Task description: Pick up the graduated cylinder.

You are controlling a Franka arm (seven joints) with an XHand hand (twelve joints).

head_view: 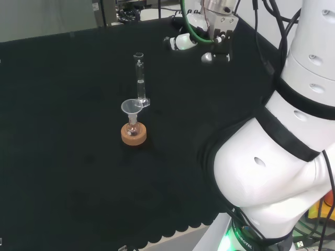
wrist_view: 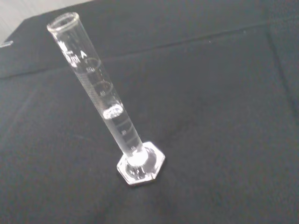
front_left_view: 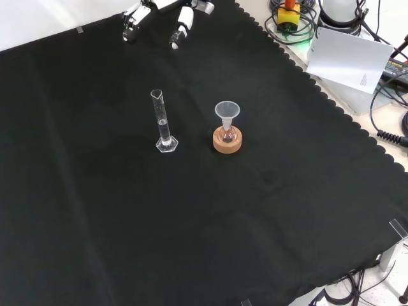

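Nearest in the head view, a small round flask (head_view: 134,128) sits in a cork ring stand (head_view: 133,135), with a clear funnel (head_view: 131,107) standing in its neck. What the flask holds cannot be made out. Just behind it in that view, and to its left in the front view, the graduated cylinder (front_left_view: 162,122) stands upright on the black cloth (front_left_view: 204,217), near the flask but apart from it.

The cylinder is a tall, slim tube of clear glass on a flat six-sided foot, with a pouring lip at the rim and printed scale marks down its wall. In the wrist view the graduated cylinder (wrist_view: 105,100) seems to hold clear liquid to about the middle of its height.

Farther off, above the cloth's far part in the head view, the hand (head_view: 209,49) hangs well apart from the cylinder. In the front view the hand (front_left_view: 162,16) enters at the top edge with its fingers (front_left_view: 180,32) relaxed and pointing downward, holding nothing.

The cloth has a scalloped edge; beyond it lie cables and a sheet of white paper (front_left_view: 350,58)
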